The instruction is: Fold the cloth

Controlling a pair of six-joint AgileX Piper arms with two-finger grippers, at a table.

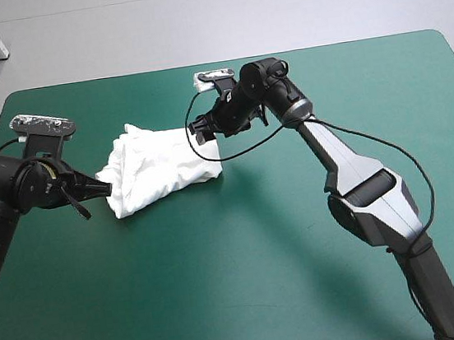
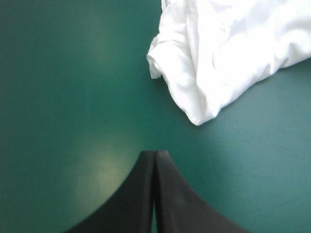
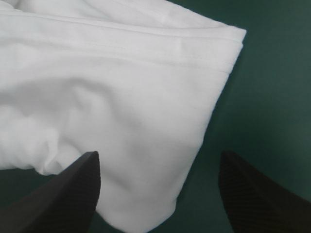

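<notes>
Closest in, my left gripper [image 2: 154,153] is clenched, its black fingers meeting in one pointed arch over the bare teal-green table [image 2: 63,87], gripping nothing. Ahead of it and off to one side, near the tips but not touching them, lies the white T-shirt [image 2: 228,53], a loosely folded bundle with a rounded corner toward me. My right gripper [image 3: 159,155] stands released, fingers wide apart, at the bundle's other end. A stitched hem runs ahead of those fingers, with white fabric between them and green table beyond.
</notes>
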